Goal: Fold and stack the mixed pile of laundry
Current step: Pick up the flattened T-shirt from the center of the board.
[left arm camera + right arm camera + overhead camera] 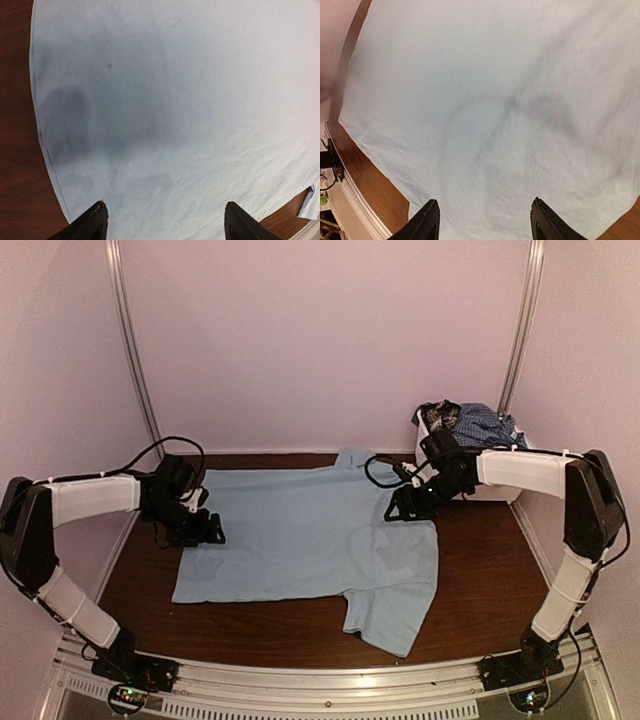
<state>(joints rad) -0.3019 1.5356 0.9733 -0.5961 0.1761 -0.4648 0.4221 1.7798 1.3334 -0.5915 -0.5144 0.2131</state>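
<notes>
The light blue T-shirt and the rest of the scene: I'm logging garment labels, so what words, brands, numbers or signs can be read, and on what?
No text can be read in any view.
light blue T-shirt: plain, no print or tag showing.
blue checked shirt in the white basket: pattern only.
circuit boards at the arm bases: any marking is too small to read.

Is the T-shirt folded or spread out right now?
Spread flat, not folded. The T-shirt lies open on the table, both sleeves out, no layer doubled over in any view.
</notes>
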